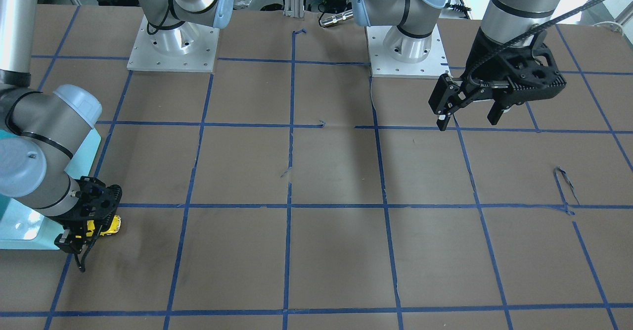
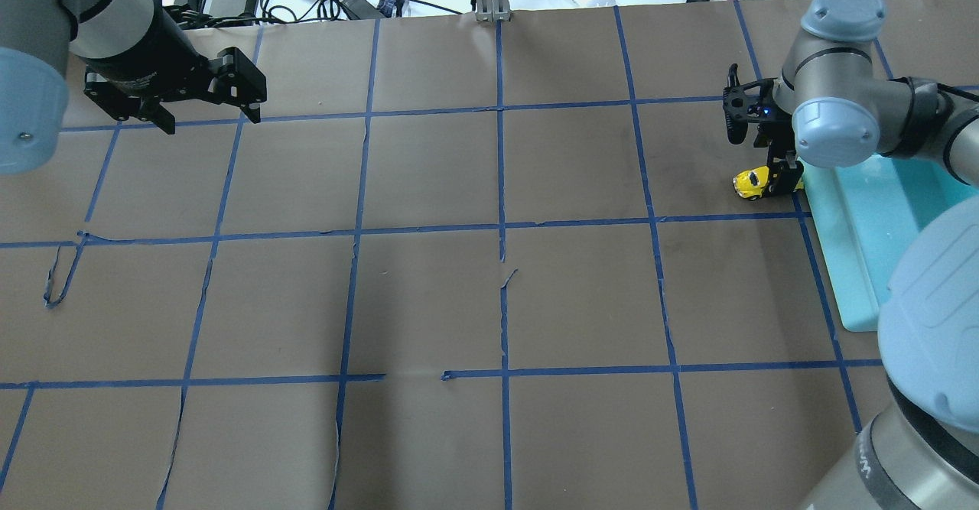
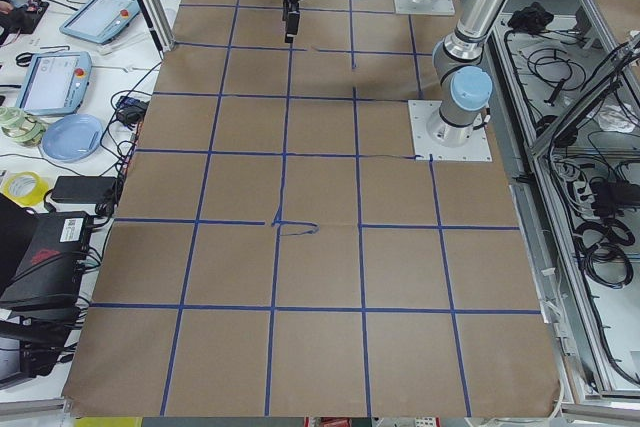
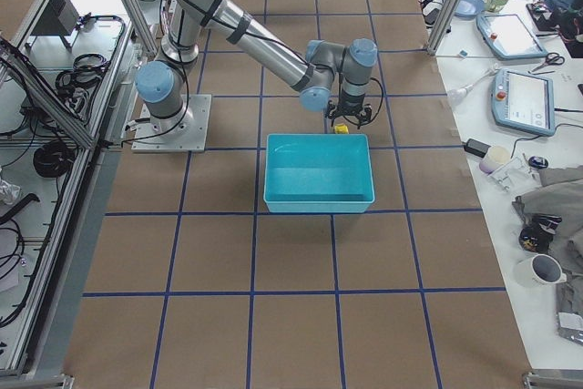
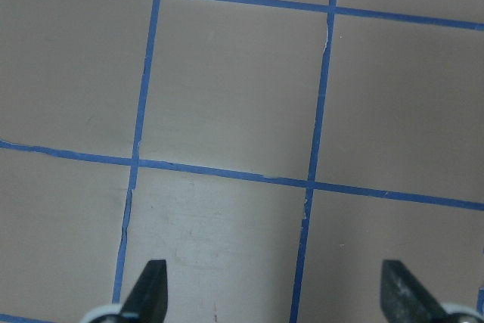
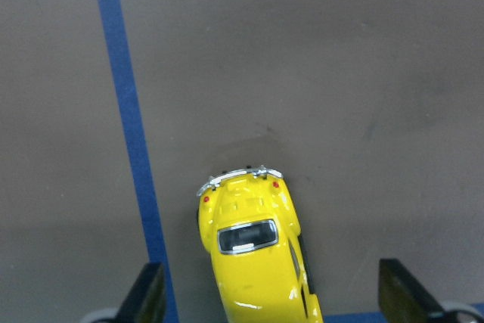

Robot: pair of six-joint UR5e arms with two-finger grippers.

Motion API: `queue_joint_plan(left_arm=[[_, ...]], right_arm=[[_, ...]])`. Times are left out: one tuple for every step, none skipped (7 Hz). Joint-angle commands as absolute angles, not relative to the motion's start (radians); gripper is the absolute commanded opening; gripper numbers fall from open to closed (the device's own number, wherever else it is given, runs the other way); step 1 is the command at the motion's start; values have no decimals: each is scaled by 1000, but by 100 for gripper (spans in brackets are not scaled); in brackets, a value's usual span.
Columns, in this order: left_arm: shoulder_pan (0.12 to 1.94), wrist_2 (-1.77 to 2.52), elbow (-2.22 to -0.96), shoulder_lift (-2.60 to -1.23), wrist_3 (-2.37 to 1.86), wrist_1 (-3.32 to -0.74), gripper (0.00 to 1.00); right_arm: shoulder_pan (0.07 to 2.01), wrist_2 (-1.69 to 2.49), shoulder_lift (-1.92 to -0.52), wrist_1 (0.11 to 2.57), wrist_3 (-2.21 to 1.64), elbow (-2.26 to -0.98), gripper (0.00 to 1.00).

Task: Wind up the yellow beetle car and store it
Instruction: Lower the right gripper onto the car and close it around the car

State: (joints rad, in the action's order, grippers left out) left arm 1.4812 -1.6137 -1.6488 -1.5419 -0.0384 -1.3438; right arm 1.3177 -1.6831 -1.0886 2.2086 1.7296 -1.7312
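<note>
The left gripper (image 2: 208,116) hangs over the brown table (image 2: 489,303) with its fingers wide apart. The yellow beetle car (image 2: 752,182) sits on the table between the spread fingers of the right gripper (image 6: 274,296), just beside the blue bin (image 2: 857,265).

Robotics lab: tape-gridded table (image 3: 320,187), teach pendants (image 3: 50,82), cables (image 3: 590,237).

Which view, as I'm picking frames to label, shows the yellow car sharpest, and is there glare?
Right wrist view: the yellow beetle car is sharp and large, with small white glints on its paint. Overhead view: tiny and soft. Front-facing view: mostly hidden.
</note>
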Motion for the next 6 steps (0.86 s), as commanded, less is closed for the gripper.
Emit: queue_joint_plan(left_arm=[[1482, -1611, -1651, -1543, -38, -1344, 100], [1482, -1611, -1649, -1542, -38, -1344, 100], [1482, -1611, -1648, -1543, -38, -1344, 100], [1482, -1612, -1646, -1543, -38, -1344, 100], [1482, -1612, -1646, -1543, -38, -1344, 100], [1482, -1612, -1646, -1543, -38, -1344, 100]], right_arm=[[1318, -1701, -1068, 2207, 1752, -1732, 100], [1318, -1698, -1060, 2207, 1752, -1732, 100], [1318, -1701, -1058, 2207, 1752, -1732, 67], [1318, -1703, -1060, 2206, 1750, -1730, 16], [1319, -1697, -1066, 2203, 1744, -1727, 0], [1322, -1692, -1074, 2198, 1747, -1723, 0]])
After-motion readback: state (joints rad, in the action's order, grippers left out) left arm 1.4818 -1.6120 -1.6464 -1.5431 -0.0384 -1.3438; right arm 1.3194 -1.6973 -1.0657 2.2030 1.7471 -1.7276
